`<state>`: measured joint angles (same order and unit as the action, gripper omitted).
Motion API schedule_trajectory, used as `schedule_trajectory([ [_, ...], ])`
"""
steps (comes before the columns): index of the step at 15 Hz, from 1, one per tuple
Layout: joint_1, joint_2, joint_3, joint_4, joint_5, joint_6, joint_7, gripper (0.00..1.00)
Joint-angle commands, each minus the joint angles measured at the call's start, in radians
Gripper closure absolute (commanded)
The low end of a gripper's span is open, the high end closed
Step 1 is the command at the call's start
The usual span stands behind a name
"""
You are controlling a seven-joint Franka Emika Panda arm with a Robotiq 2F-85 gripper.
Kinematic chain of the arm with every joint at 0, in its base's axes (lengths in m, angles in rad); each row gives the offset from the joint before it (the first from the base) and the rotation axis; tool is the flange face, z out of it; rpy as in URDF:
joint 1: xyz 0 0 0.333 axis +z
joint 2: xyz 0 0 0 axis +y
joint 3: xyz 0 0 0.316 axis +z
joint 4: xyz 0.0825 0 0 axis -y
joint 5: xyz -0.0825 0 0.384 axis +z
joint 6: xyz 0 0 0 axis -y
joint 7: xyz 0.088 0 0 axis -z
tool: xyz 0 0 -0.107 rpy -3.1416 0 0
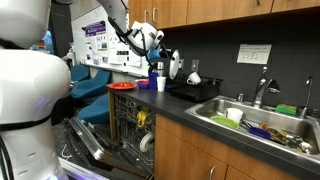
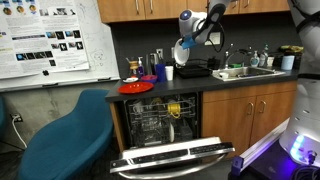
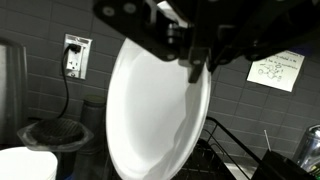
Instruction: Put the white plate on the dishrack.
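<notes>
White plate held on edge, nearly upright, in the air over the dishrack; no contact with it that I can see. Jaws clamped on the plate's upper rim, seen in the wrist view.

The rack is black and stands on the worktop, between a small white cup and the steel sink.

Writing: paper sheet stuck to the dark backsplash, sketch and lines too small to read. Wall poster has picture panels; text illegible.

Room: open air around the plate. Red plate well apart, at the worktop's end. Dishwasher door lies open below the worktop edge.
</notes>
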<state>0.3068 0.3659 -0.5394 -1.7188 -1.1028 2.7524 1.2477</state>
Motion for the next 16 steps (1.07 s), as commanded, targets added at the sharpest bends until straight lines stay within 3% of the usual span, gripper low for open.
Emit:
schedule_trajectory([
  [1,-0.030,0.022,0.005,0.044,0.047,0.007,-0.033,0.99],
  [16,-0.047,0.146,-0.020,0.183,0.014,-0.020,-0.012,0.99],
])
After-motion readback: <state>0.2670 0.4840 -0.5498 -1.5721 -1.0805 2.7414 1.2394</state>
